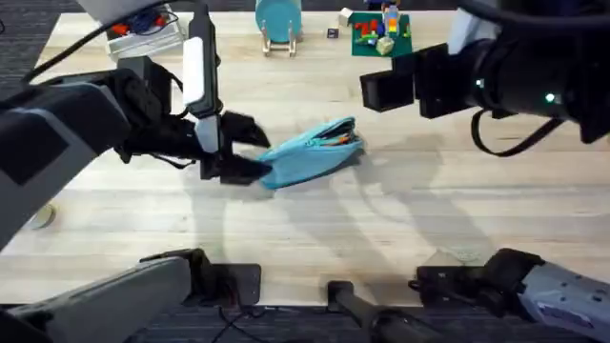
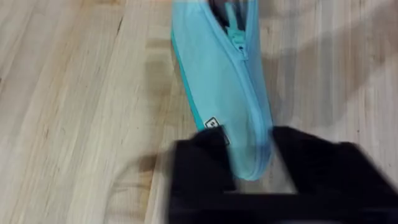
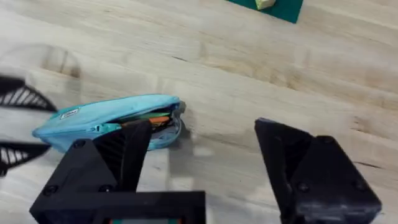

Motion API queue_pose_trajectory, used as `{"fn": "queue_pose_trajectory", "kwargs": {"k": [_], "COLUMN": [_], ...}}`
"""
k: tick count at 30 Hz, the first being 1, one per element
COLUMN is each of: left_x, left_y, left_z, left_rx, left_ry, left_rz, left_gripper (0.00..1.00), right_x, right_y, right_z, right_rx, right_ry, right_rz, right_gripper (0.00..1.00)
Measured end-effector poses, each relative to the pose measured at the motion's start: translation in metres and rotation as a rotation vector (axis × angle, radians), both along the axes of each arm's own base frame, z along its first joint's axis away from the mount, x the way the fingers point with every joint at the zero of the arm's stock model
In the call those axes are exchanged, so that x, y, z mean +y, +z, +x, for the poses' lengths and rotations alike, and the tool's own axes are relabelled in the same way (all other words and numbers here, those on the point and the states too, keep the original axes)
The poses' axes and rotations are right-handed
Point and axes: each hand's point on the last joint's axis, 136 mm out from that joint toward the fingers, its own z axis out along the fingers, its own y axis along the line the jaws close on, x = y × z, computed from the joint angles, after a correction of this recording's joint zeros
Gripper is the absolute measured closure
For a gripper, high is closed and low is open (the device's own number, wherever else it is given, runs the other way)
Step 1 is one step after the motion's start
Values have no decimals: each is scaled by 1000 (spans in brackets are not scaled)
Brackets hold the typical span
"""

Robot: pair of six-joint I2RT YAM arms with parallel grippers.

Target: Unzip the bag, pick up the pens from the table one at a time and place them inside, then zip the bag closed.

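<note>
Two end effectors at work over one bag point(image 1: 310, 152), lying mid-desk point(image 1: 381, 238) on its side, long axis running slantwise from the left arm toward the right. Left end effector point(image 2: 249, 163) opening at the near closed end of the pouch, black fingers point(image 2: 202, 168) releasing the fabric on both sides. Right end effector point(image 3: 202, 165) spread wide, hanging above bare wood just beside the open far end, holding nothing. Zipper partly open at that far end; something orange, likely a pen point(image 3: 152, 119), visible inside the mouth. Soft, light, floppy cloth by the look: likely to buckle, slide or lift under a tug unless anchored. Best held at the stiffer seam of the closed end, with the small pull tab point(image 2: 231, 15) taken between fingertips and drawn straight along the zipper line.
</note>
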Motion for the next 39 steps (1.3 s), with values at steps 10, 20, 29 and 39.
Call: {"fn": "queue_pose_trajectory", "kwargs": {"k": [10, 20, 29, 39], "left_x": [1, 2, 19, 15], "left_y": [1, 3, 52, 83], "left_z": [5, 0, 20, 23], "left_rx": [-27, 55, 114, 85], "left_ry": [2, 37, 135, 109], "left_rz": [4, 7, 125, 193], "left_gripper": [6, 6, 7, 7], "right_x": [-1, -1, 6, 16], "right_y": [-3, -4, -6, -15], "right_z": [-3, -3, -7, -18], "right_rx": [18, 18, 31, 89], "right_ry": [7, 7, 93, 192], "right_rz": [-10, -11, -31, -38], "right_gripper": [5, 5, 5, 5]}}
